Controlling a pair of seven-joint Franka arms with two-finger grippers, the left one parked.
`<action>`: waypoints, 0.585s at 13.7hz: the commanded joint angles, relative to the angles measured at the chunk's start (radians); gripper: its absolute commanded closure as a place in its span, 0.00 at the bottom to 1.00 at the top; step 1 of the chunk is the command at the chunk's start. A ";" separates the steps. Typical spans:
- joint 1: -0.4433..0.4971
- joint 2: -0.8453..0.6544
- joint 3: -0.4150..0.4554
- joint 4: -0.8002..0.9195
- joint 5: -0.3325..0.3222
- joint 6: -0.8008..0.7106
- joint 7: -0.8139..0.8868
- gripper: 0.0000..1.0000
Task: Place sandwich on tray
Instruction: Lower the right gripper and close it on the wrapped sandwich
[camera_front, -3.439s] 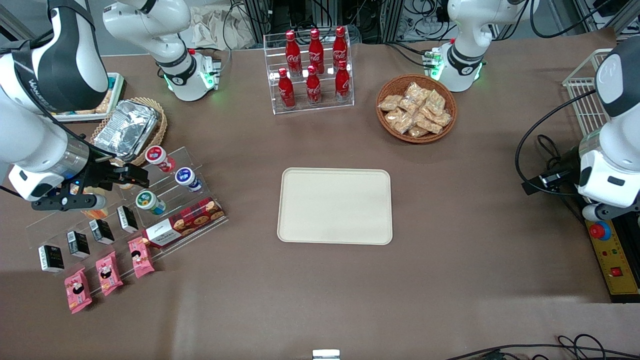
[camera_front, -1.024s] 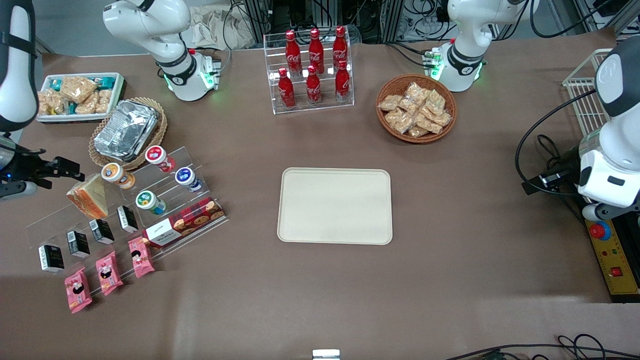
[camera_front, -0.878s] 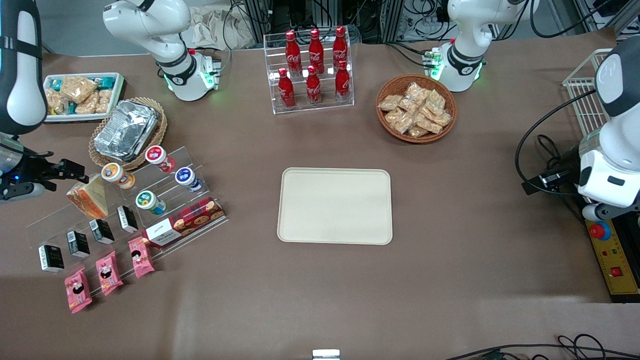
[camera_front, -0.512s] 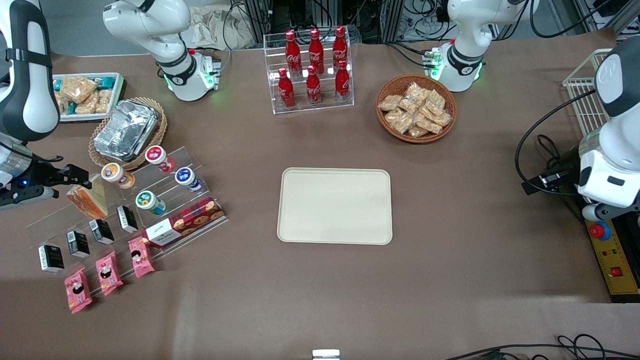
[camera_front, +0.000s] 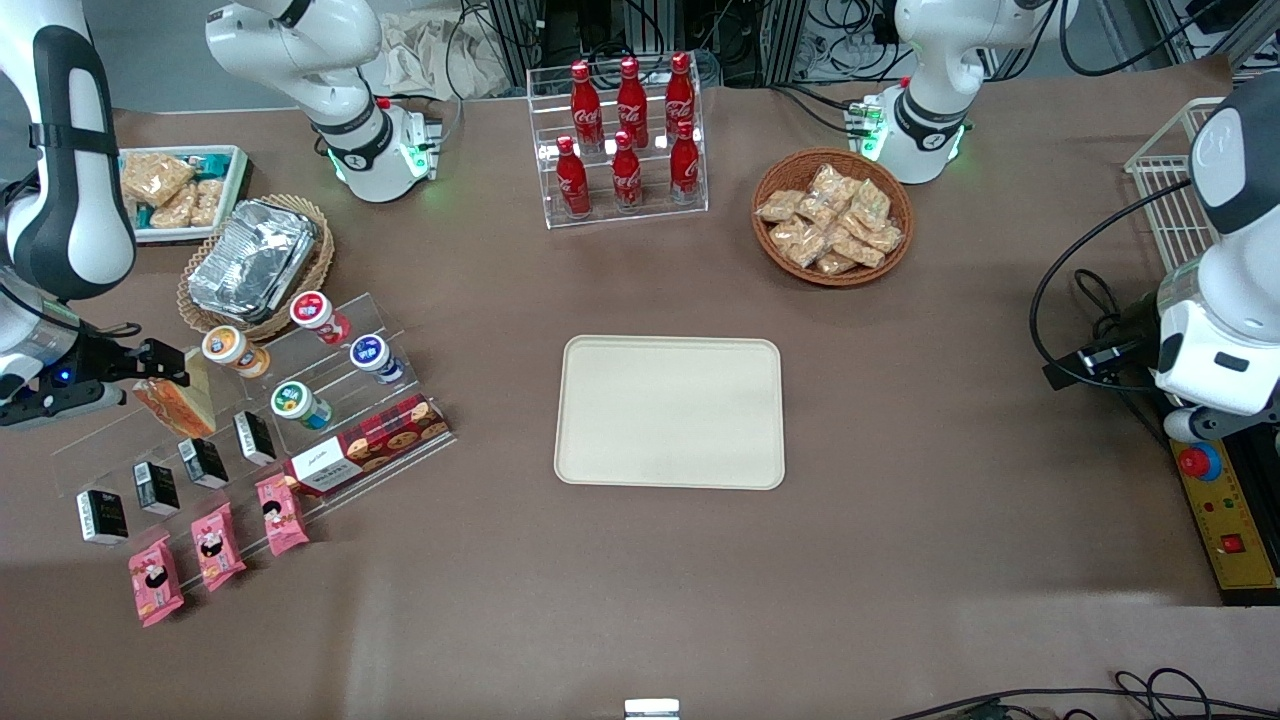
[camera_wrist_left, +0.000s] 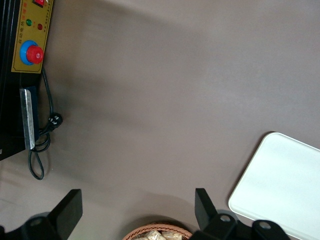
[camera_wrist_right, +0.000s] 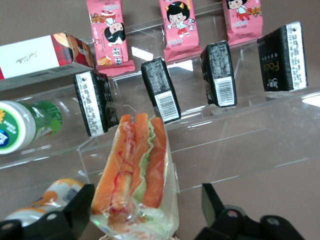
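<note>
The sandwich (camera_front: 183, 403), a clear-wrapped wedge with orange and green layers, stands on the upper step of a clear acrylic shelf (camera_front: 120, 450) at the working arm's end of the table. In the right wrist view the sandwich (camera_wrist_right: 135, 165) lies between my open fingers. One finger (camera_wrist_right: 80, 210) is close against its wrapper and the other finger (camera_wrist_right: 217, 210) stands apart from it. My gripper (camera_front: 140, 385) is level with the sandwich and straddles its end (camera_wrist_right: 145, 217). The beige tray (camera_front: 670, 410) lies bare at the table's middle, and its corner shows in the left wrist view (camera_wrist_left: 285, 185).
An orange-lidded cup (camera_front: 228, 348) stands beside the sandwich. Black packets (camera_wrist_right: 162, 90), a red cookie box (camera_front: 370, 445) and pink snack packs (camera_front: 215, 545) sit on lower steps. A foil container (camera_front: 255, 255), white bin (camera_front: 185, 190), cola rack (camera_front: 625, 140) and snack basket (camera_front: 833, 215) lie farther back.
Over the last second my gripper has slid in from the table's edge toward the sandwich and now has it between its open fingers. The sandwich has not moved.
</note>
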 joint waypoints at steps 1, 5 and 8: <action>-0.007 0.004 0.004 -0.012 -0.014 0.032 -0.026 0.32; -0.005 0.012 0.005 -0.005 -0.014 0.024 -0.077 0.66; 0.014 0.010 0.013 0.084 -0.016 -0.064 -0.166 0.70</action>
